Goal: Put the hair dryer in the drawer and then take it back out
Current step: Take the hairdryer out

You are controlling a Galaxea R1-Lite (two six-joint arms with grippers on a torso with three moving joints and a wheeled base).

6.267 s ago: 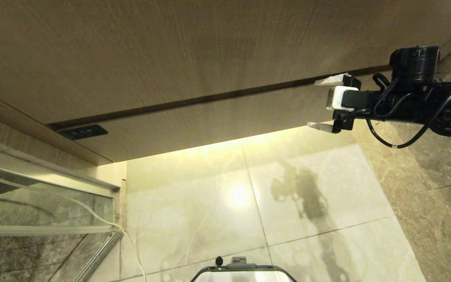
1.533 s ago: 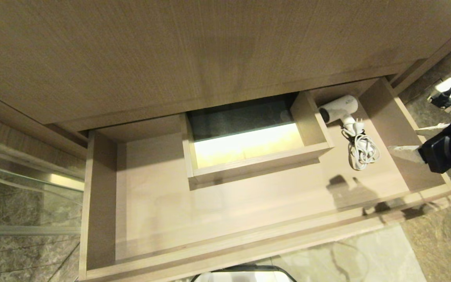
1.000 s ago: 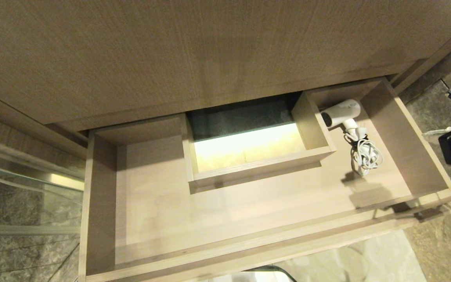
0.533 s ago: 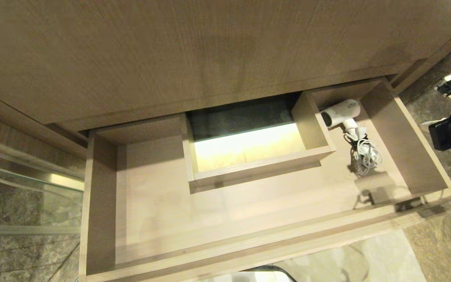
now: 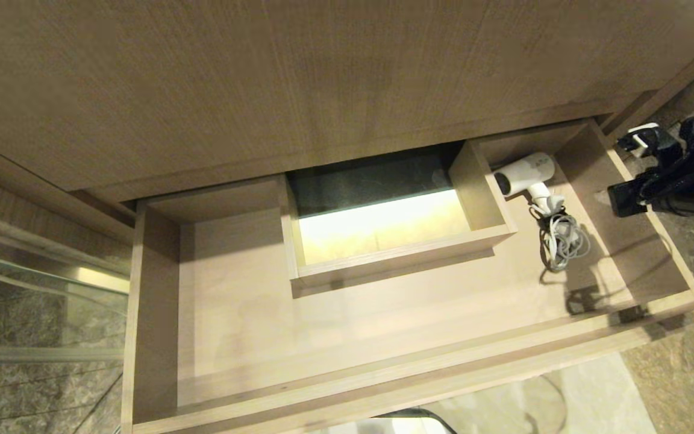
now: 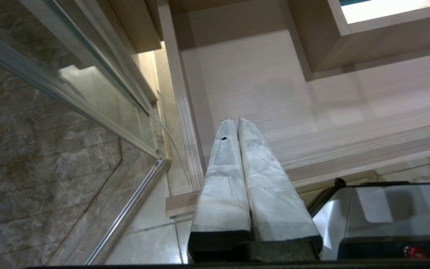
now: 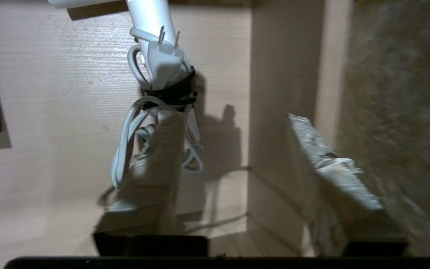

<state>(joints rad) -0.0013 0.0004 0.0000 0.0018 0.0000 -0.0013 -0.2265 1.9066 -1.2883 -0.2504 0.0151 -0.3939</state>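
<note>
We find the wide, shallow, light wood-grain drawer [image 5: 335,337] pulled well out where, a few seconds ago, its flat front was flush under the taller wood panel [image 5: 299,78]. The small white hair dryer with its round barrel and dark grille [image 5: 526,173] lies in the drawer's upper-right corner, its bundled whitish cord [image 5: 562,241] trailing toward the front, just as it lay a second and a half ago. What has changed since is the right tool [image 5: 609,194]: it sat at the far right edge of the frame, outside the drawer, and now reaches in over the drawer's right wall [image 5: 648,241] — and its jaws stand apart, holding nothing. In the right wrist view one padded finger [image 7: 162,157] hangs over the cord while the other sits past the wall, so we judge the reach-in under way and the grasp of the cord about to begin. The left tool [image 6: 237,121], jaws pressed together and empty, is parked off the drawer's lower-left corner. In the way: the right wall crowds the dryer on one side, and the boxed rectangular cutout [image 5: 395,244] at the middle back hems it in on the other — so the reach is narrow. The loose cord loops, tied by a dark band [image 7: 170,93], may snag a finger. A glass panel with a metal rail [image 5: 46,271] and marble floor tiles [image 5: 672,374] lie well clear.
</note>
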